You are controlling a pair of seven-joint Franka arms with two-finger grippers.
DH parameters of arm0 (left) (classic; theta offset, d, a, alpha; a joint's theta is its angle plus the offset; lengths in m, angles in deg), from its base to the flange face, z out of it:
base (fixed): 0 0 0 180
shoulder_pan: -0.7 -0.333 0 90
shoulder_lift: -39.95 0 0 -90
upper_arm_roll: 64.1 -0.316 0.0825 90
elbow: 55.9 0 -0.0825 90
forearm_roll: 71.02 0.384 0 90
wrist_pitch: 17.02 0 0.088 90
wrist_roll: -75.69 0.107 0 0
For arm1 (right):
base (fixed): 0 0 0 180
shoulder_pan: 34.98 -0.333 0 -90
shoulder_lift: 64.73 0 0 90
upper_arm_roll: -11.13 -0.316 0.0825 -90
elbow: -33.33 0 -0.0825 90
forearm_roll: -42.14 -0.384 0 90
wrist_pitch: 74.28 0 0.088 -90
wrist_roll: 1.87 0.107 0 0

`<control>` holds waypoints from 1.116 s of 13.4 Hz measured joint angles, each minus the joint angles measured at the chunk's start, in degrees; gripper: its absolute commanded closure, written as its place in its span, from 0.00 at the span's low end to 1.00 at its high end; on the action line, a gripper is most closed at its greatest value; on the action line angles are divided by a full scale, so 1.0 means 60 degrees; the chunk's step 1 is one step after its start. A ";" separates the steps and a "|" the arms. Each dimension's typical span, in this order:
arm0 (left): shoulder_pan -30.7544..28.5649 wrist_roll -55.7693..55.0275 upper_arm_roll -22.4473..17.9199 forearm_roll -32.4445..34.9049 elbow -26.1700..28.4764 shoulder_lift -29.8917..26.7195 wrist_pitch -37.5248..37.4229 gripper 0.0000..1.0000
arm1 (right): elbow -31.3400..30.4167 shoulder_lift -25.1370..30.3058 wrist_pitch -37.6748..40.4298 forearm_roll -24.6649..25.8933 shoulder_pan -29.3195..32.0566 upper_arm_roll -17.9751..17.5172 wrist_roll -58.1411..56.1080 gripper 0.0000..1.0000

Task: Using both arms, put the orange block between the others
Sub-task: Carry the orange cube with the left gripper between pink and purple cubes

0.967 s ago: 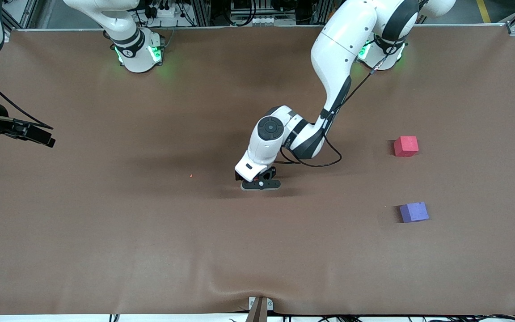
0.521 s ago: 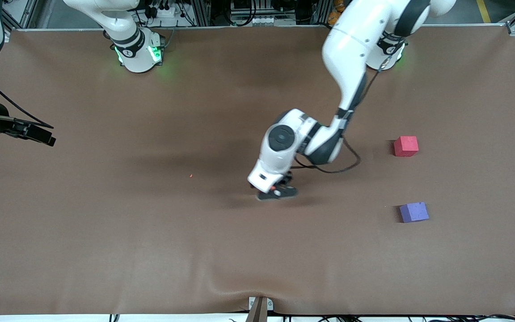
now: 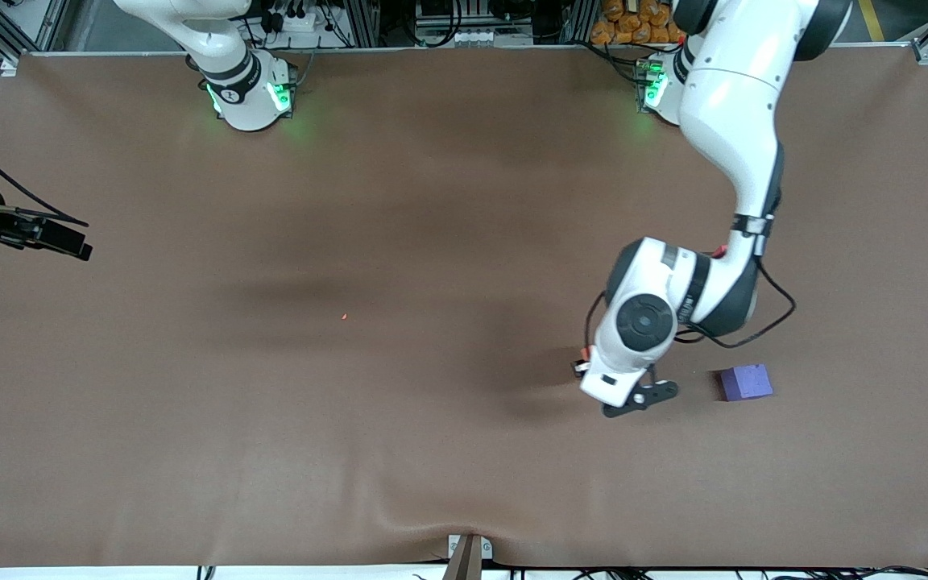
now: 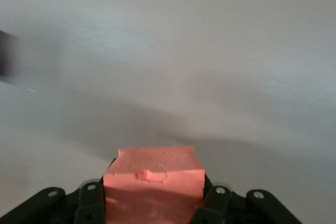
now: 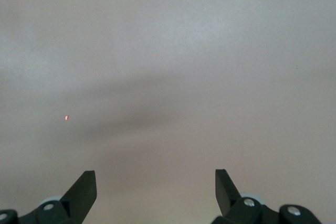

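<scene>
Your left gripper (image 4: 152,203) is clamped on the orange block (image 4: 153,174), carried in the air over the brown table (image 3: 351,451) just beside the purple cube (image 3: 746,382), toward the left arm's end. In the front view the wrist hides all but a sliver of the block; the left wrist view shows it, pinched on two opposite side faces, top face clear. It looks like light matte foam with a small dent on top, so expect it to give a little under pressure and grip without slipping; flat opposite faces are the place to hold. The pink-red cube is barely visible, mostly covered by the left arm. Your right gripper (image 5: 155,190) waits with jaws spread wide, holding nothing, over bare table at the right arm's end
</scene>
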 measured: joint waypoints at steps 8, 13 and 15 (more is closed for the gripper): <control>-0.1971 0.2641 0.0015 0.0929 0.3019 -0.1955 0.0634 1.00 | 0.0044 0.0025 0.0257 -0.0003 -0.0047 0.0048 -0.0036 0.00; -0.3312 0.4463 0.0100 0.0931 0.5443 -0.3414 0.1916 1.00 | 0.0065 0.0183 0.0415 -0.0003 -0.0240 0.0272 -0.0279 0.00; -0.3608 0.4719 0.0256 0.0931 0.5803 -0.3503 0.2108 1.00 | 0.0067 0.0219 0.0450 -0.0003 -0.0270 0.0409 -0.0558 0.00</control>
